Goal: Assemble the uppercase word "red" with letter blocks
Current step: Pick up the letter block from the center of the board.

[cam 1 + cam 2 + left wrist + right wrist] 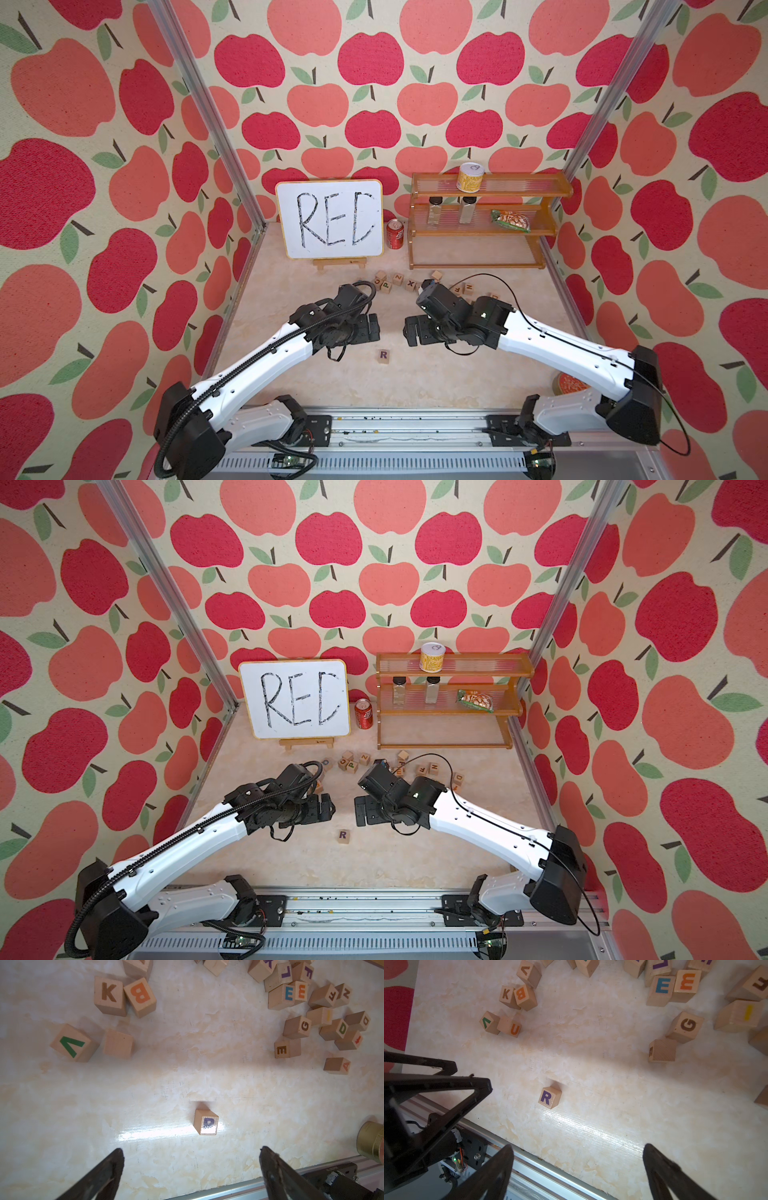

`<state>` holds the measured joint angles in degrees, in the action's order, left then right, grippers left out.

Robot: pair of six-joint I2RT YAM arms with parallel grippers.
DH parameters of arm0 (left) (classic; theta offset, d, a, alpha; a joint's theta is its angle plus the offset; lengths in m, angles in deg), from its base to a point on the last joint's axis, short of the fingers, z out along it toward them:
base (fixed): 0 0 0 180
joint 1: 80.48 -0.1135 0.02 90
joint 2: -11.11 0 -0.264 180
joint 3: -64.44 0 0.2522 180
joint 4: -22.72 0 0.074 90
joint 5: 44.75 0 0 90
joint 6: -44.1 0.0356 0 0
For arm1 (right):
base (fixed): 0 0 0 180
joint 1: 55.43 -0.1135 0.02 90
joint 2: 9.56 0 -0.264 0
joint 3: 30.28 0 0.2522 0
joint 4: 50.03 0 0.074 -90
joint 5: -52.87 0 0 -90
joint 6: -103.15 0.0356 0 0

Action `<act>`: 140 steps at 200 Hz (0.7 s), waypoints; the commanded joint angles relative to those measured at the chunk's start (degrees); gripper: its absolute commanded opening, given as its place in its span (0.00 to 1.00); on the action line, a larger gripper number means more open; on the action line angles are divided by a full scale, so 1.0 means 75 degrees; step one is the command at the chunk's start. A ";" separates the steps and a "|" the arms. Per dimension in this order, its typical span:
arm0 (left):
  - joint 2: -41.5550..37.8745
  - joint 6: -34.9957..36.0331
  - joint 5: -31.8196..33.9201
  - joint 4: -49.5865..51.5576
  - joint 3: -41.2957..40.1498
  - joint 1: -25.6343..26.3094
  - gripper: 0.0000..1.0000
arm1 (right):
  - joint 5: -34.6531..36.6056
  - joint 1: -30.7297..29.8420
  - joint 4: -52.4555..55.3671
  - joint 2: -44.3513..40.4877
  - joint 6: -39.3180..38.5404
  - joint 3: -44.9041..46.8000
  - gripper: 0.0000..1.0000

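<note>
Both arms' jaws stand apart, empty; the blue E block [662, 986] lies beyond them in the scatter, nearer the right arm [540, 336].

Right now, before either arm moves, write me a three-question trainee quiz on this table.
1. True or false: the R block stands alone, touching no other block.
2. What colour is the E right beside the blue E? A) orange B) green C) purple
3. Fill in: the left gripper and right gripper are both ____.
Key: 1 true; 2 A, the orange E; 3 open.
</note>
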<state>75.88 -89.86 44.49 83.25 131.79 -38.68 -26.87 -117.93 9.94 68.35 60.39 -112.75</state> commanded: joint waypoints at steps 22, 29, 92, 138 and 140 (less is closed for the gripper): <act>-0.0258 0.0466 -0.0403 0.0314 -0.0137 -0.0122 1.00 | 0.0706 0.0247 0.0817 -0.0144 0.0723 -0.0278 0.99; -0.0269 0.0529 -0.0395 0.0381 -0.0091 -0.0140 1.00 | 0.0703 0.0351 0.0896 -0.0173 0.0764 -0.0296 0.99; -0.0291 0.0685 -0.0509 0.0211 0.0089 -0.0430 0.99 | -0.0578 0.2107 0.1150 -0.0243 -0.0016 -0.0312 0.99; -0.0081 0.0651 -0.0873 -0.0219 0.0220 -0.0495 1.00 | -0.1104 0.2989 0.1384 0.0436 -0.0891 -0.0792 0.99; -0.0061 0.0680 -0.0896 -0.0237 0.0228 -0.0507 1.00 | -0.1109 0.3010 0.1396 0.0477 -0.0925 -0.0821 0.99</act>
<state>74.55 -85.78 39.90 83.20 131.42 -42.11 -31.92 -97.06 17.86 69.20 58.47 -115.74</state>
